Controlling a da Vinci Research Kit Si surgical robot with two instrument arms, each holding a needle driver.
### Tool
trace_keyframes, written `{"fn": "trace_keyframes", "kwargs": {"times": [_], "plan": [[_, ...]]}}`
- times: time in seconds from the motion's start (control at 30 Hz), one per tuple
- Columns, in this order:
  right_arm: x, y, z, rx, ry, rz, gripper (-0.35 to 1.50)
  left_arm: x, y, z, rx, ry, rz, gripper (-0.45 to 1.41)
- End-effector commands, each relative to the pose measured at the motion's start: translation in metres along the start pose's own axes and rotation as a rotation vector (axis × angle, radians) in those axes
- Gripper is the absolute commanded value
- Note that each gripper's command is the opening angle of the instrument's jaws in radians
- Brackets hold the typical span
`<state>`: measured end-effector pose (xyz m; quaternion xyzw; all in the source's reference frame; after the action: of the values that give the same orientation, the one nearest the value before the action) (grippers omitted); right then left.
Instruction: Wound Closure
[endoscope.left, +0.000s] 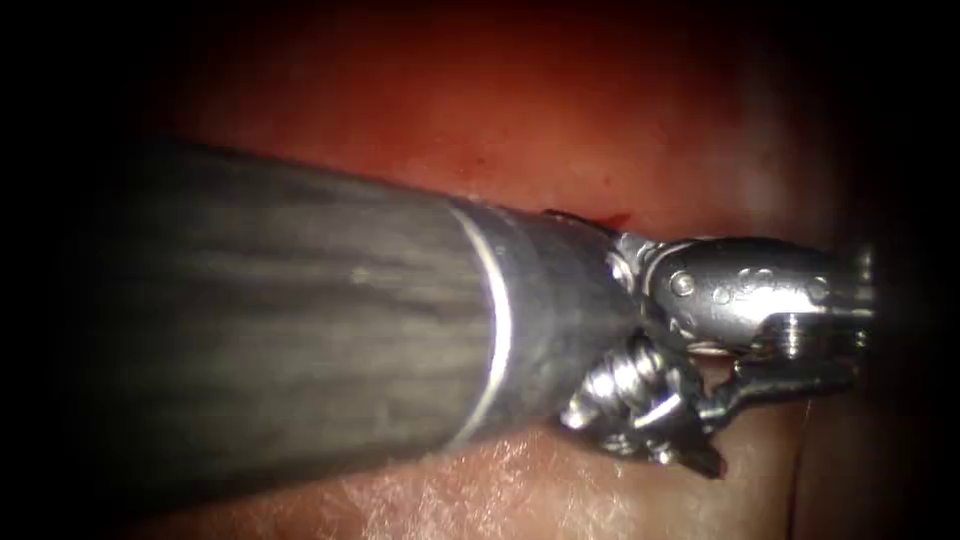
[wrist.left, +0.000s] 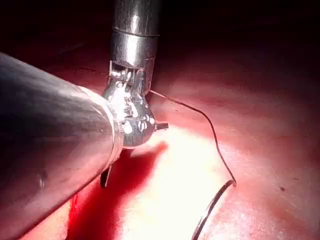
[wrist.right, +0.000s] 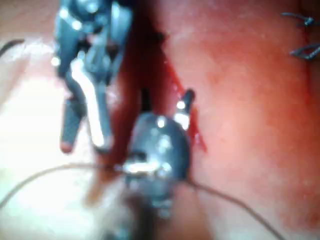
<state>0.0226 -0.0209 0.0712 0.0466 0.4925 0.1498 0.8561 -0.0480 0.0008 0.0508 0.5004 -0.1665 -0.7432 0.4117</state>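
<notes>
My left tool's dark shaft (endoscope.left: 300, 330) crosses the endoscope view from the left, very close. Its jaws (endoscope.left: 815, 335) stand open at the right and hold nothing. The curved needle (wrist.left: 211, 209) lies free on the tissue (wrist.left: 260, 150), outside both tools. Thread (wrist.left: 212, 131) runs from the needle's tail back towards the two tools. The right tool (wrist.left: 134, 45) stands upright just behind my left tool's wrist (wrist.left: 131, 120). In the right wrist view the right tool's jaws (wrist.right: 166, 99) are spread and empty, beside the red cut (wrist.right: 172, 80). The left tool (wrist.right: 85, 75) hangs open next to them.
Red fluid marks the cut (endoscope.left: 612, 218) just above the left tool's wrist. A thin thread (endoscope.left: 797, 470) runs down the tissue below the jaws. Two knotted stitches (wrist.right: 302, 35) with cut ends sit on a separate line, off to the side of the cut.
</notes>
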Motion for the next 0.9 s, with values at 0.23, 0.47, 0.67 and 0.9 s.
{"fn": "trace_keyframes", "kwargs": {"times": [0.23,0.47,0.67,0.9], "plan": [[-0.0003,-0.0005,0.0009,0.002,0.002,0.000,1.05,0.0006,0.0009,0.0023,-0.001,0.029,0.016,1.10],[-0.0004,-0.0005,0.0009,0.002,0.002,0.000,1.05,0.0005,0.0005,0.0026,0.000,0.039,0.019,1.06],[-0.0004,-0.0005,0.0010,0.003,-0.001,-0.001,1.05,0.0006,0.0005,0.0028,-0.016,0.064,0.050,-0.45],[-0.0005,-0.0005,0.0008,0.004,0.000,-0.001,1.05,0.0004,0.0003,0.0017,0.021,0.081,0.056,-0.45]]}}
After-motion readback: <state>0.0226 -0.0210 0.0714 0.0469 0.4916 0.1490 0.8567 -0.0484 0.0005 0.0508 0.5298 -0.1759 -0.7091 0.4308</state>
